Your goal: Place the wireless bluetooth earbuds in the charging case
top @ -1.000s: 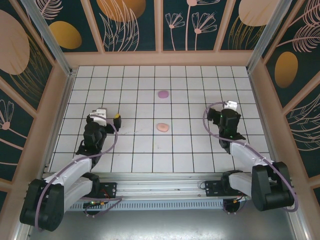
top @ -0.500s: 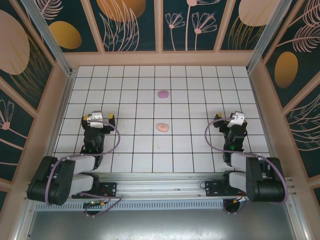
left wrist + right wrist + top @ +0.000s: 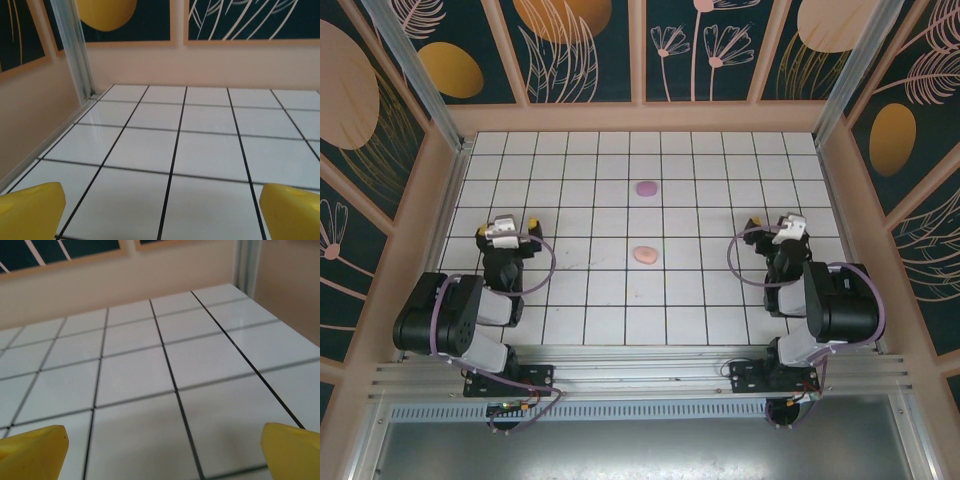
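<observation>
I am looking down on the white tiled table (image 3: pixel 590 160) and seeing a pale pink piece (image 3: pixel 645 254) lying near its middle. A light purple piece (image 3: pixel 646 187) is lying farther back in line with it, the two well apart. Both are too small for me to tell buds from case.

The left gripper (image 3: pixel 506 228) is hanging over the left side of the table with its jaws spread wide, holding nothing. The right gripper (image 3: pixel 778 224) is hanging the same way on the right. The pink piece is sitting between them, well apart from each, with flat tiles lying in between.

Through the left wrist camera I am seeing yellow fingertips (image 3: pixel 30 210) at the bottom corners, bare tiles ahead, and a left corner post (image 3: pixel 75 50) against the peach wall. The right wrist camera is showing me more tiles running to a right corner post (image 3: pixel 247 265). Painted panels (image 3: pixel 640 50) are closing the table in at the back and sides.
</observation>
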You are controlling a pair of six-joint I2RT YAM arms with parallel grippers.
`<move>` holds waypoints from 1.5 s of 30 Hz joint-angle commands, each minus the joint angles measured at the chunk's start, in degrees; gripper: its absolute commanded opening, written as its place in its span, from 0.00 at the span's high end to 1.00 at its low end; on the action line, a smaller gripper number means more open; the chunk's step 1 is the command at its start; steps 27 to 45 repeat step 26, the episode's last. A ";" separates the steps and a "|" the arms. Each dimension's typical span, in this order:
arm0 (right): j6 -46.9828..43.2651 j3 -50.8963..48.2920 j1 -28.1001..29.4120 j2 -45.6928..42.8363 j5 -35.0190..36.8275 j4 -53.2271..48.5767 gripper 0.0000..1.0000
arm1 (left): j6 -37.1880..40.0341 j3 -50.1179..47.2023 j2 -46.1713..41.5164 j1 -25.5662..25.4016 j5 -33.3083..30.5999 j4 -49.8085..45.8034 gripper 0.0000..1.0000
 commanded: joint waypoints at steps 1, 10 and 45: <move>-0.90 1.26 0.52 -0.03 0.16 0.90 0.01 | -2.13 2.82 0.31 1.45 3.04 -2.55 0.01; -1.71 1.57 0.75 -0.03 -0.82 0.32 0.01 | -3.52 3.79 0.21 3.37 4.61 -4.68 0.01; -1.76 1.57 0.80 -0.06 -0.90 0.33 0.01 | -3.51 3.80 0.09 3.33 4.60 -4.85 0.01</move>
